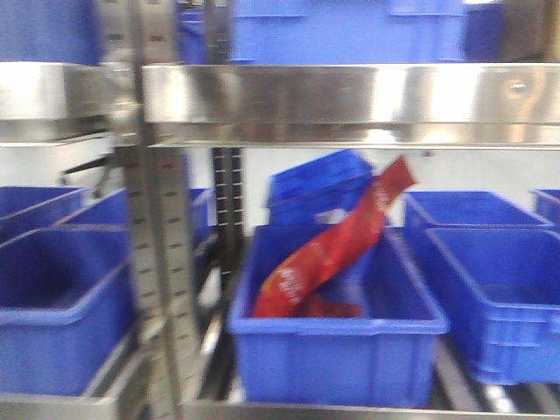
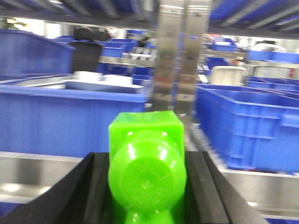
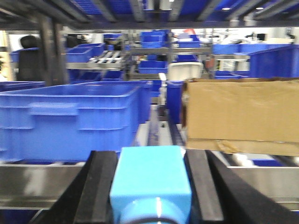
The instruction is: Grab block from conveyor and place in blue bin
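Observation:
In the left wrist view my left gripper is shut on the bright green studded block, which is held between the two black fingers in front of a shelf rack. In the right wrist view my right gripper is shut on a light blue block. Blue bins stand on the shelves: one ahead left of the left gripper, one to its right, and one ahead left of the right gripper. The conveyor is out of view. Neither gripper shows in the front view.
The front view shows a steel shelf and upright post. Below, a blue bin holds a red packet, with more blue bins on both sides. A cardboard box stands ahead right of the right gripper.

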